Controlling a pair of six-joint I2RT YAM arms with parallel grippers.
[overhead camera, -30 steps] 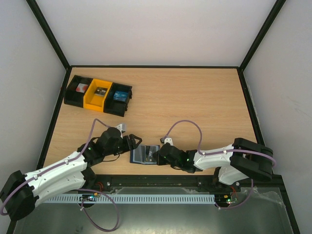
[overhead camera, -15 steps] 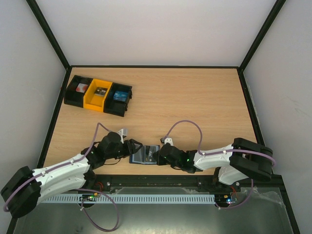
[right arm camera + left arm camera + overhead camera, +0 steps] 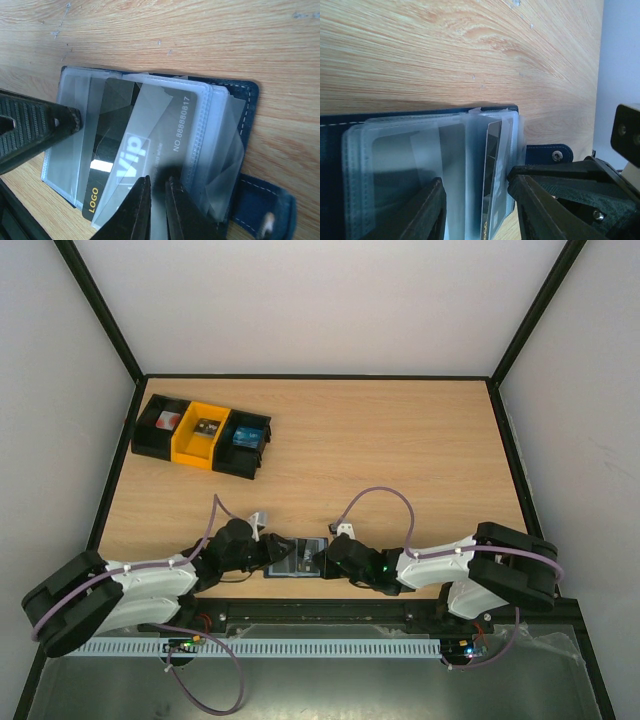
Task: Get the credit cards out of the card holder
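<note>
Card holder (image 3: 248, 107), open, black card (image 3: 145, 125) under right end effector (image 3: 157, 184).

Seen from above, the card holder (image 3: 298, 561) is partly hidden under the heads of the left gripper (image 3: 279, 555) and right gripper (image 3: 316, 562), so their fingertips can't be made out there. The contents of the row of bins (image 3: 203, 436) are too small to tell. In the left wrist view the holder runs off the left and bottom edges. The dark card (image 3: 492, 155) stands edge-on, its face unreadable. In the right wrist view the card's lower end disappears behind the right fingers (image 3: 137, 212). The closing tab (image 3: 260, 206) is cut by the bottom edge, its snap a blur.
</note>
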